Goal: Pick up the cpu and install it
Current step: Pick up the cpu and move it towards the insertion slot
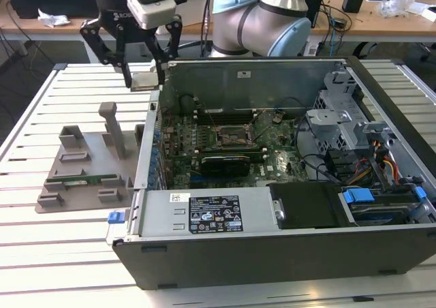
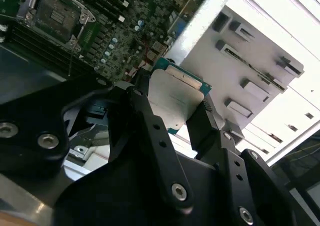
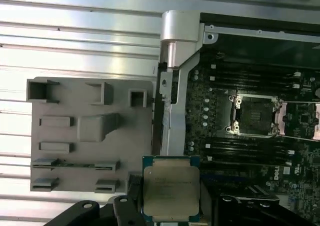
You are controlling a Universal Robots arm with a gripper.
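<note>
1. At the exterior view's left, a grey parts tray (image 1: pixel 82 178) flat on the slatted table (image 1: pixel 41 117). Shaped pockets and posts across it, likely to keep each part at a known spot. A long green memory stick (image 1: pixel 80 180) lying in one slot.
2. Just past the tray's right edge, the gripper (image 1: pixel 146 76), well above the table. Closed partway on the cpu (image 1: pixel 145 81), fingers (image 2: pixel 145 111) pinching two opposite edges, silver top (image 3: pixel 171 188) facing the wrist cameras. Held level and by the edges, presumably to spare the underside and match the socket's plane.
3. Further right, the open computer case (image 1: pixel 272 253), motherboard exposed. Bare cpu socket (image 1: pixel 235 136) near the board's middle, seemingly ready for the chip. Cpu well apart from it, about over the case's left wall.
</note>
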